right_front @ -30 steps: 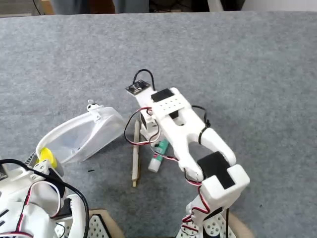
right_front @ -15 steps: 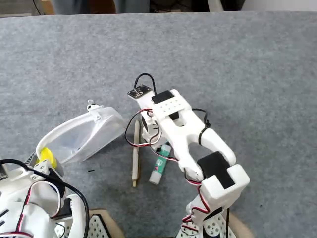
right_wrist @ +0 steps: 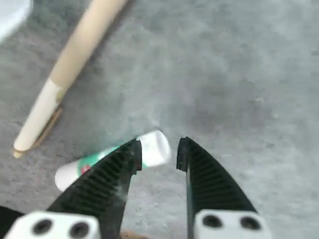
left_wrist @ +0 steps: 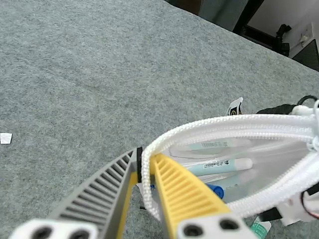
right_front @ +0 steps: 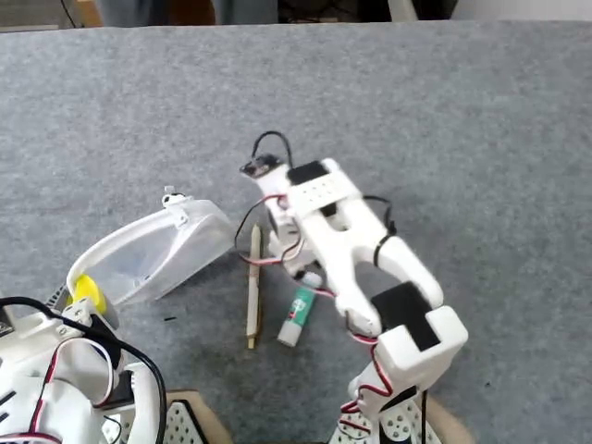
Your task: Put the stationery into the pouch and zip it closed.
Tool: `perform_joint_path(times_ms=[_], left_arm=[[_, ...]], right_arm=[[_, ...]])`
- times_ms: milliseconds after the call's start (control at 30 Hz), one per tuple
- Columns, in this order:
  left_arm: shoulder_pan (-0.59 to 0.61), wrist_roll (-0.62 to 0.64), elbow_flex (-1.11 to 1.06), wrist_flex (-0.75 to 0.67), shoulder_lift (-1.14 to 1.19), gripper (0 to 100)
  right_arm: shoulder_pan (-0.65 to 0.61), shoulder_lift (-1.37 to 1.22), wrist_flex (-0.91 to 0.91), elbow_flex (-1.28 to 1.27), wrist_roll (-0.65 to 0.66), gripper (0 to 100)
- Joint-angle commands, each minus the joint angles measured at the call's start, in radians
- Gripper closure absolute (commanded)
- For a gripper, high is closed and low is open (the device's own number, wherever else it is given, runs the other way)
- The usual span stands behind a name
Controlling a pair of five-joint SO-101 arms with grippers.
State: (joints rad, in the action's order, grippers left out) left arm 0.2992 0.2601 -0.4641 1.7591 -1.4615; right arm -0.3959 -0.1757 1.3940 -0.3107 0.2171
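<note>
The pouch [right_front: 153, 254] is laid open on its side at about 8 o'clock in the high view, and its zip [left_wrist: 209, 124] is not done up. A few tubes [left_wrist: 219, 164] are seen inside it. Its rim is pinched by the left end effector [left_wrist: 144, 162], whose fingers are closed tight on the zip edge, so the mouth is held wide. Two things are left out on the counter [right_front: 462, 111]. A tan pen [right_front: 253, 287] is laid just at 3 o'clock of the pouch mouth, and a glue stick [right_front: 299, 314] is laid just at 3 o'clock of the pen, not touching it. The right end effector [right_wrist: 158, 149] is hung over the white cap end of the glue stick, with its fingers partly open and nothing gripped. Whether the cap is touched cannot be told. The step in hand is judged to be the picking up of the glue stick. For the next move, the fingers would need to be brought down around the stick and squeezed shut. The stick would then need to be carried toward 9 o'clock and dropped into the mouth, with the pen not knocked away. The pen and the zipping are left to be done. The counter is grey and fuzzy like carpet, and a small white paper scrap [left_wrist: 6, 138] is laid on it. Past the far edge at 12 o'clock, dark things of the room are seen, too little to be named.
</note>
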Motion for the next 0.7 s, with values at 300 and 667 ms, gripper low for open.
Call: perform_joint_path(times_ms=[300, 667], left_arm=[[0.013, -0.032, 0.001, 0.0, 0.02, 97], [0.015, -0.032, 0.001, 0.0, 0.02, 97]], right_arm=[[0.051, 0.596, 0.181, -0.131, 0.577, 85.6], [0.041, 0.634, 0.181, -0.483, 0.951, 85.6]])
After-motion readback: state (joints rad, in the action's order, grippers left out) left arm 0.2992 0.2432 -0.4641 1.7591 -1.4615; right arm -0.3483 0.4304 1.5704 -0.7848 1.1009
